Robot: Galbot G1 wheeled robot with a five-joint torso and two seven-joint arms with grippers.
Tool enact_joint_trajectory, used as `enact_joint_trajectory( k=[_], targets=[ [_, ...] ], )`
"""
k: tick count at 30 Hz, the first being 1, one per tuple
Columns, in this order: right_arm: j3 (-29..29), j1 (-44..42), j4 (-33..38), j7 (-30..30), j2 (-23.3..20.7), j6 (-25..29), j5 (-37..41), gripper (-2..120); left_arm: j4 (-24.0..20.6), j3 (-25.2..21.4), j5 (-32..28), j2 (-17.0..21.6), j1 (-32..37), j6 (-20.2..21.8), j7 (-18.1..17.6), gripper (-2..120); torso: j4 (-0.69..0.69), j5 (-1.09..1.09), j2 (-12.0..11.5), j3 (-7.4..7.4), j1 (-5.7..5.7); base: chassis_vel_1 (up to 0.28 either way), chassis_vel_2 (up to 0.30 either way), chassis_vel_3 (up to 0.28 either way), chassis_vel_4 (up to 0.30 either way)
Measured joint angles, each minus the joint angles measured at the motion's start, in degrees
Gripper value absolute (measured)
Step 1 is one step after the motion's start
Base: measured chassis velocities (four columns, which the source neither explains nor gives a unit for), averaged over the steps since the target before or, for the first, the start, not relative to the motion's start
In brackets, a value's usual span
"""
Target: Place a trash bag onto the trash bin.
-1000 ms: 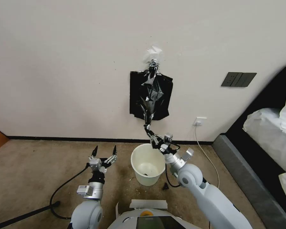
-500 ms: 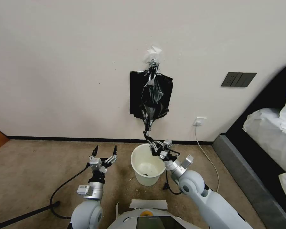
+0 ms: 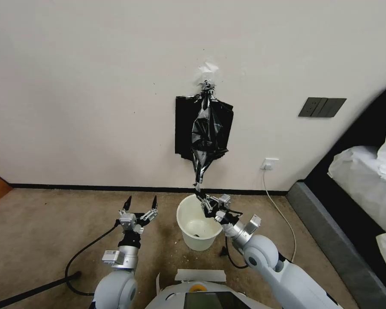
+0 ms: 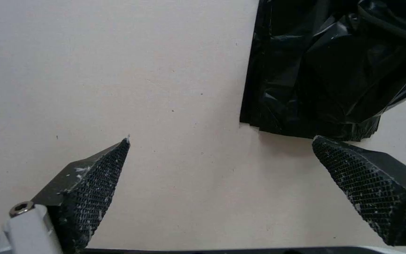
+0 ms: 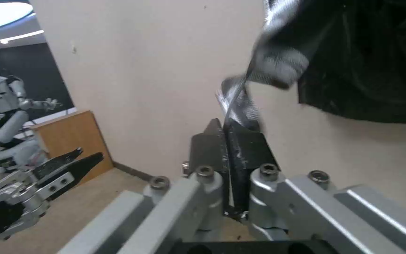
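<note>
**Right gripper pinches the bottom tip of the hanging trash bag**

We see the right gripper [image 3: 200, 198] raised above the far rim of the trash bin [image 3: 199, 222], its fingers [image 5: 235, 141] pressed flat together on a thin twisted strand of black plastic. That strand is the lower tip of the trash bag [image 3: 206, 135], which runs up from the fingertips in a stretched, glossy, wrinkled cone to a silver clip [image 3: 206, 84] on the wall. Behind the bag, flat against the wall, hangs the rectangular bundle of black bags [image 3: 182, 128], held by the same clip. In the right wrist view the plastic just beyond the fingertips is smeared, so we cannot say how much of the bag sits between them.

The off-white bin stands open on the carpet directly below the right fingers, with a small dark scrap [image 3: 196, 234] at its bottom; what it is we cannot make out.

The left gripper [image 3: 140, 201] hovers over the carpet beside the bin, level with the right gripper, pointing up toward the wall. Its fingers [image 4: 100, 171] are spread wide and hold nothing. From the left wrist camera, the lower edge of the black bundle lies just past one fingertip, apart from it.

A black cable [image 3: 83, 253] trails across the carpet behind the left arm.
</note>
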Motion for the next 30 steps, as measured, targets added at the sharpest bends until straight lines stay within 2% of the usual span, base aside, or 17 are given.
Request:
enact_joint_trajectory(
  k=[4, 5, 7, 8, 10, 11, 13, 15, 17, 20, 22, 23, 25, 27, 29, 30],
  targets=[
    [2.4, -2.1, 2.2, 2.5, -0.8, -1.2, -1.4, 26, 0.2, 0.2, 0.0, 0.0, -0.3, 0.1, 0.0, 100, 0.0, 0.0, 0.0, 0.0, 0.0, 0.0, 0.0, 0.0, 0.0],
    [2.4, -2.1, 2.2, 2.5, -0.8, -1.2, -1.4, 26, 0.2, 0.2, 0.0, 0.0, -0.3, 0.1, 0.0, 100, 0.0, 0.0, 0.0, 0.0, 0.0, 0.0, 0.0, 0.0, 0.0],
    [4.0, -4.0, 3.2, 3.6, -1.3, -1.6, -2.5, 37, 0.3, 0.2, -0.1, 0.2, -0.4, 0.1, 0.0, 100, 0.0, 0.01, 0.0, 0.0, 0.0, 0.0, 0.0, 0.0, 0.0],
    [4.0, -4.0, 3.2, 3.6, -1.3, -1.6, -2.5, 37, 0.3, 0.2, -0.1, 0.2, -0.4, 0.1, 0.0, 100, 0.0, 0.01, 0.0, 0.0, 0.0, 0.0, 0.0, 0.0, 0.0],
    [5.9, -5.9, 4.4, 5.2, -1.7, -2.3, -4.0, 46, 0.4, 0.2, -0.2, 0.3, -0.6, 0.1, -0.1, 100, -0.01, 0.01, 0.0, 0.0, 0.0, 0.0, 0.0, 0.0, 0.0],
    [5.9, -5.9, 4.4, 5.2, -1.7, -2.3, -4.0, 46, 0.4, 0.2, -0.2, 0.3, -0.6, 0.1, -0.1, 100, -0.01, 0.01, 0.0, 0.0, 0.0, 0.0, 0.0, 0.0, 0.0],
    [8.2, -7.5, 5.9, 7.6, -2.1, -3.6, -6.6, 58, 0.4, 0.4, -0.2, 0.4, -0.6, 0.1, -0.1, 100, -0.01, 0.0, 0.0, 0.0, 0.0, 0.0, 0.0, 0.0, 0.0],
    [8.8, -7.8, 6.4, 8.4, -2.3, -4.0, -7.4, 62, 0.4, 0.4, -0.2, 0.5, -0.5, 0.1, -0.1, 100, -0.01, 0.0, 0.0, 0.0, 0.0, 0.0, 0.0, 0.0, 0.0],
    [11.1, -8.4, 8.3, 11.1, -3.3, -5.0, -10.6, 73, 0.4, 0.5, -0.2, 0.5, -0.5, 0.1, -0.1, 100, -0.01, 0.0, 0.0, 0.0, 0.0, 0.0, 0.0, 0.0, 0.0],
    [12.5, -8.4, 9.3, 12.2, -4.2, -5.4, -12.7, 78, 0.4, 0.6, -0.2, 0.6, -0.4, 0.1, -0.1, 100, -0.01, 0.01, 0.0, 0.0, 0.0, 0.0, 0.0, 0.0, 0.0],
    [14.8, -7.5, 11.2, 13.4, -6.4, -6.2, -15.4, 91, 0.4, 0.6, -0.2, 0.7, -0.4, 0.1, -0.1, 100, -0.01, 0.01, 0.0, 0.0, 0.0, 0.0, 0.0, 0.0, 0.0],
    [14.8, -7.5, 11.2, 13.4, -6.4, -6.2, -15.4, 91, 0.4, 0.6, -0.2, 0.7, -0.4, 0.1, -0.1, 100, -0.01, 0.01, 0.0, 0.0, 0.0, 0.0, 0.0, 0.0, 0.0],
    [16.5, -4.6, 12.8, 14.6, -10.1, -7.8, -17.6, 99, 0.4, 0.8, -0.2, 0.8, -0.5, 0.2, -0.1, 100, -0.01, 0.0, 0.0, 0.0, 0.0, 0.0, 0.0, 0.0, 0.0],
    [16.6, -3.8, 12.8, 14.8, -10.8, -8.2, -18.5, 99, 0.4, 0.8, -0.2, 0.7, -0.5, 0.2, -0.1, 100, -0.01, -0.01, 0.0, 0.0, 0.0, 0.0, 0.0, 0.0, 0.0],
    [16.3, 0.9, 12.3, 15.5, -15.3, -10.3, -22.5, 100, 0.4, 1.1, 0.0, 0.5, -0.5, 0.2, -0.1, 100, 0.01, 0.01, 0.0, 0.0, 0.0, 0.0, 0.0, 0.0, 0.0],
    [16.3, 0.9, 12.3, 15.5, -15.3, -10.3, -22.5, 100, 0.4, 1.1, 0.0, 0.5, -0.5, 0.2, -0.1, 100, 0.01, 0.01, 0.0, 0.0, 0.0, 0.0, 0.0, 0.0, 0.0]
  ],
)
